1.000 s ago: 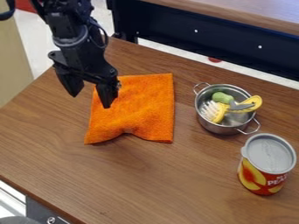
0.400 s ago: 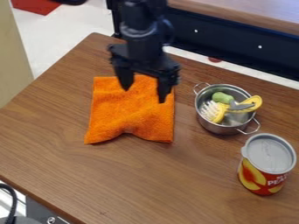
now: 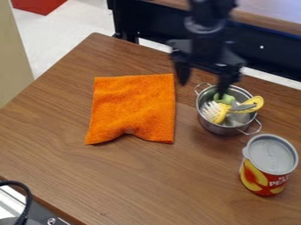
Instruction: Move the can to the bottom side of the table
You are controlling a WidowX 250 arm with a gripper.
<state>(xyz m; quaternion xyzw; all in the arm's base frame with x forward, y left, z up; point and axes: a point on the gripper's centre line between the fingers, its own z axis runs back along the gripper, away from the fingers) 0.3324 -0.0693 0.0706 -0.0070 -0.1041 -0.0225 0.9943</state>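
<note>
Gripper (image 3: 203, 89) swings from fuzzy orange cloth (image 3: 135, 105) toward round metal pot (image 3: 218, 128), jaws spread; cylindrical can (image 3: 266, 176) stands upright.

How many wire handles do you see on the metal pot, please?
2 on the pot: an upper-left handle and a lower-right handle, the latter toward the can.
</note>
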